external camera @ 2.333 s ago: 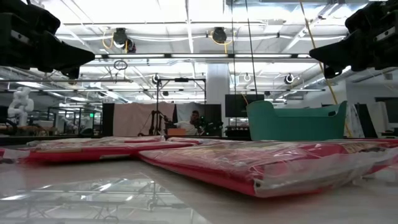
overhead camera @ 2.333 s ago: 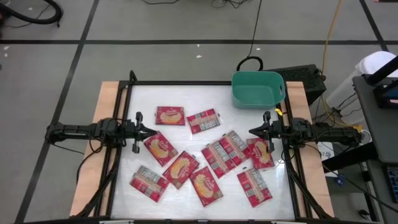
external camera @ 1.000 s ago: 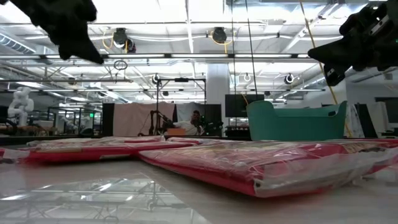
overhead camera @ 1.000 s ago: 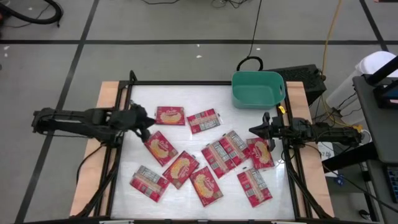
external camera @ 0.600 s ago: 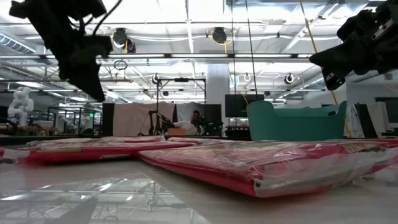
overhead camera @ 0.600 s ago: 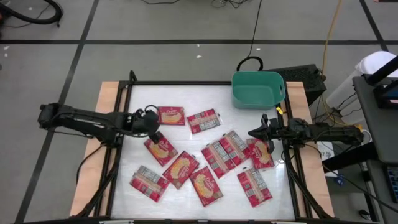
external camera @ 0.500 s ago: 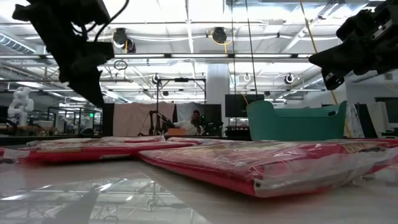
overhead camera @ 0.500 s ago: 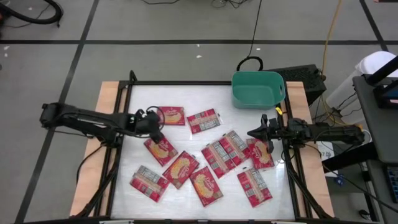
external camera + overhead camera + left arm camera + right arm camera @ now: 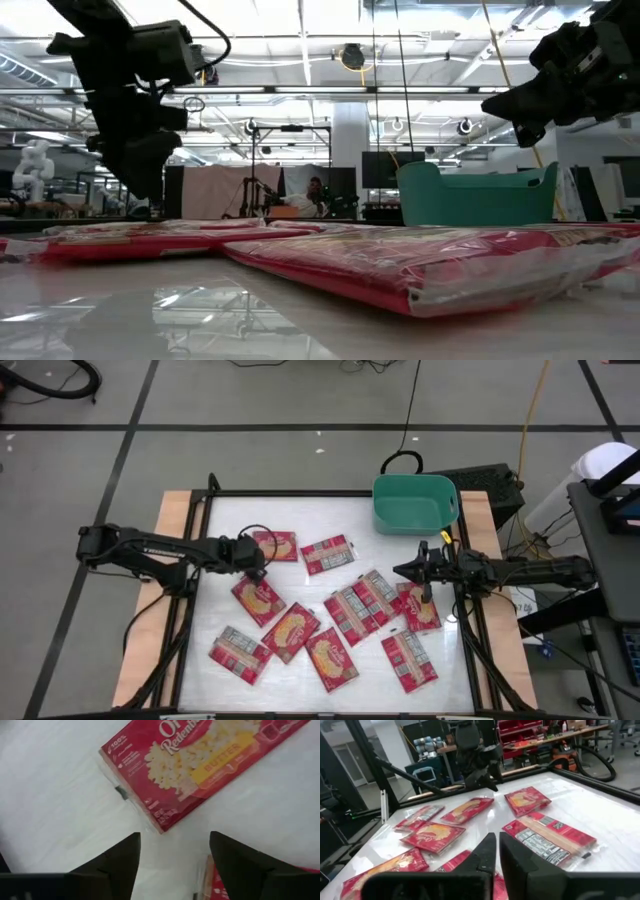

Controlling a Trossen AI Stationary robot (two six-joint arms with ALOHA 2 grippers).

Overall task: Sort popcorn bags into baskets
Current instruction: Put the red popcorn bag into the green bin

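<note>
Packets [image 9: 330, 623] lie scattered across the white tabletop [image 9: 225, 520] around its middle, the green tub [image 9: 414, 503] sits at the far right corner, the left tool [image 9: 257, 559] hangs fingers apart over one packet's corner [image 9: 159, 825], and the right tool [image 9: 412, 571], fingers together, hovers beside the cluster.

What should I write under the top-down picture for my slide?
Left gripper open above flat red popcorn bag; right gripper shut; teal plastic tub empty.

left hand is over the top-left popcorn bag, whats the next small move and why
Probably lower the left hand straight down and close on the popcorn bag. Its fingers are open above the bag's corner, with the white table showing between them, so nothing is gripped yet. The right hand waits near the tub.
</note>
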